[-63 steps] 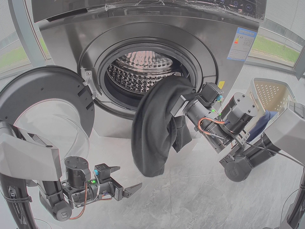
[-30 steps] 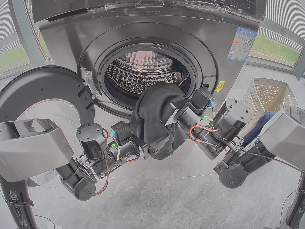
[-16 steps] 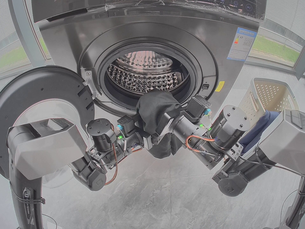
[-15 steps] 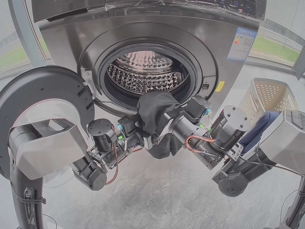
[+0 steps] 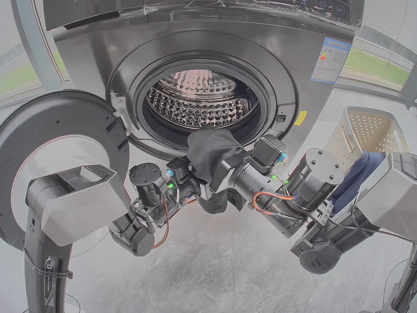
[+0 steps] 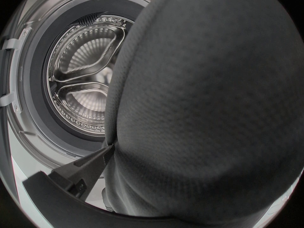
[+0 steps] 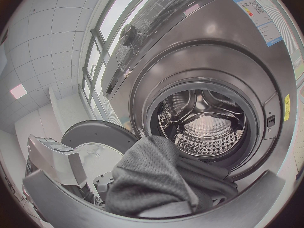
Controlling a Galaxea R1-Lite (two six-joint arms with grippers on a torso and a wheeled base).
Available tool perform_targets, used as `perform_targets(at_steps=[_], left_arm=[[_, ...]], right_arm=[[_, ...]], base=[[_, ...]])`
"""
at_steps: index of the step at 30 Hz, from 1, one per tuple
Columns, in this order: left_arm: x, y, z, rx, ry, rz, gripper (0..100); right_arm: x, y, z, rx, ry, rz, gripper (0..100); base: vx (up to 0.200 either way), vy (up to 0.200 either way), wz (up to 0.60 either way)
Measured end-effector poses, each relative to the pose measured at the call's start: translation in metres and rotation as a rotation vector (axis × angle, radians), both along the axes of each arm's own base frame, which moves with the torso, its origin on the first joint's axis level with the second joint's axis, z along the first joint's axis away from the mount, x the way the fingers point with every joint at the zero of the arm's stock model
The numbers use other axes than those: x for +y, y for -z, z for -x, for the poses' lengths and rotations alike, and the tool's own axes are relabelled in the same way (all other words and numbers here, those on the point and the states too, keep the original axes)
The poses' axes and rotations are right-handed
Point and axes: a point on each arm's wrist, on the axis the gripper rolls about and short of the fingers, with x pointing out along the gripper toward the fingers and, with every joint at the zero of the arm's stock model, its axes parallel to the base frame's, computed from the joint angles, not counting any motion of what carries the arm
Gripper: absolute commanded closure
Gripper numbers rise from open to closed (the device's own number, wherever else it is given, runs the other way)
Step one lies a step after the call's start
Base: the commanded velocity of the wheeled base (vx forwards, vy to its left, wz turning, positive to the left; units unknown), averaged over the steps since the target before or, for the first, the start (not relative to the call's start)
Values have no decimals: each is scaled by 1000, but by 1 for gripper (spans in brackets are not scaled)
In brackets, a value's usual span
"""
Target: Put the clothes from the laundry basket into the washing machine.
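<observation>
arms (image 5: 243, 181): grey angular shells (image 5: 80, 205) | black round joints (image 5: 145, 177) | orange cables (image 5: 166, 229)

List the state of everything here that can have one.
washing machine door, swung wide open.
drum, no clothes visible inside.
black garment, bunched up, held in front of the drum's mouth, not yet inside.
laundry basket, not emptied.
blue garment, lying in the laundry basket.
</observation>
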Motion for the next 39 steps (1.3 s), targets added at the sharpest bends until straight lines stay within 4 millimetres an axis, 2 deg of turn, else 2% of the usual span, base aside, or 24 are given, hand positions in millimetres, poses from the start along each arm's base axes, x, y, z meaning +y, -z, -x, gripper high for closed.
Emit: perform_targets(at_steps=[1,9,16,22,31,32,39], left_arm=[[-1,0,-1,-3,-6,3,100],[-1,-6,-12,-15,-64,64,100],[13,-15,-17,-14,-103,99,100],[22,-34,-6,6,-103,150,100],[33,-64,22,2,-90,179,100],[34,-67,26,2,-88,180,100],[39,-78,39,-6,-84,187,100]], right_arm=[[0,0,0,0,-1,0,100],[-3,0,-1,4,6,0,100],[-23,-3,-11,9,61,-2,100],[-40,2,-20,29,114,12,100],[-44,21,-27,75,133,52,100],[-43,23,-28,79,133,56,0],[-41,36,-21,114,119,97,0]], base=[[0,0,0],[0,0,0],[0,0,0],[0,0,0],[0,0,0],[0,0,0],[0,0,0]])
